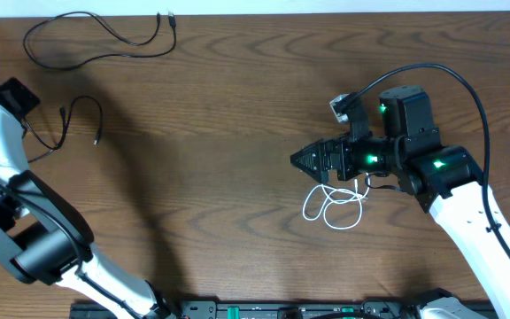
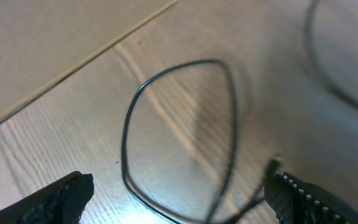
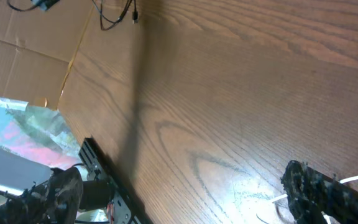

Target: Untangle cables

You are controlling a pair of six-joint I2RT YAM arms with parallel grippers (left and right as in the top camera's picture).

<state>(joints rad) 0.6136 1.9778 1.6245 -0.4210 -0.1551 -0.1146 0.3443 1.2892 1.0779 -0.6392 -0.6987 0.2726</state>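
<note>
1. Long black cable (image 1: 78, 13): lies alone along the back edge of the table (image 1: 237, 106), at the left, well apart from the others, so likely already sorted.
2. Short black cable (image 2: 125, 137): lies loose in an open loop beside the left arm.
3. Left gripper (image 2: 179, 183): jaws wide, holding nothing. The loop lies on the wood between and ahead of its fingers.
4. White cable (image 1: 335, 208): coiled in small loops at centre right, apart from both black ones.
5. Right gripper (image 1: 301, 160): spread wide and empty, poised above the white coil, probably to take it next.
6. Views: only the overhead view shows all three cables apart. The left wrist view alone shows that gripper's spread. The right wrist view shows only a sliver of white by one finger.
</note>
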